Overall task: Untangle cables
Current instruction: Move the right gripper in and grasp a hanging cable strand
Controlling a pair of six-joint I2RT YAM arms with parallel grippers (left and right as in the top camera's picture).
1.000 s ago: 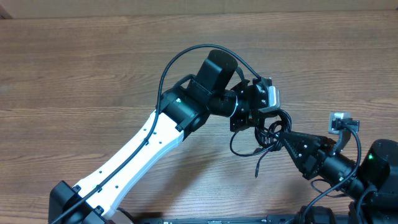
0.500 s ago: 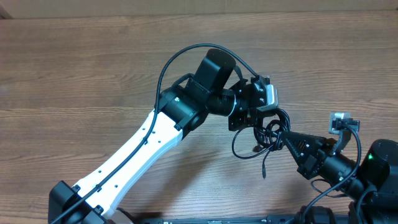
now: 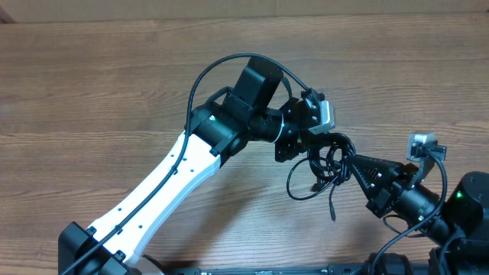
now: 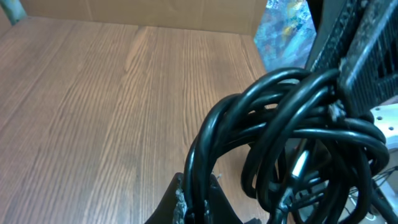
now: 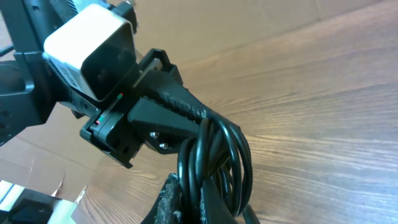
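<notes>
Left gripper and right gripper both pinch the cables; bundle sits between them, toward the near right corner of the table; one end trails loose.

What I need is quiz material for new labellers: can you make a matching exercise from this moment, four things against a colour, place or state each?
Things
1. cable bundle
2. loose plug end
3. left arm's long link
4. table

Descriptions
A. white
B. brown wood grain
C. gripped by both the left gripper and the right gripper
D. trailing free, in neither gripper

Pairs: 1-C, 2-D, 3-A, 4-B
</notes>
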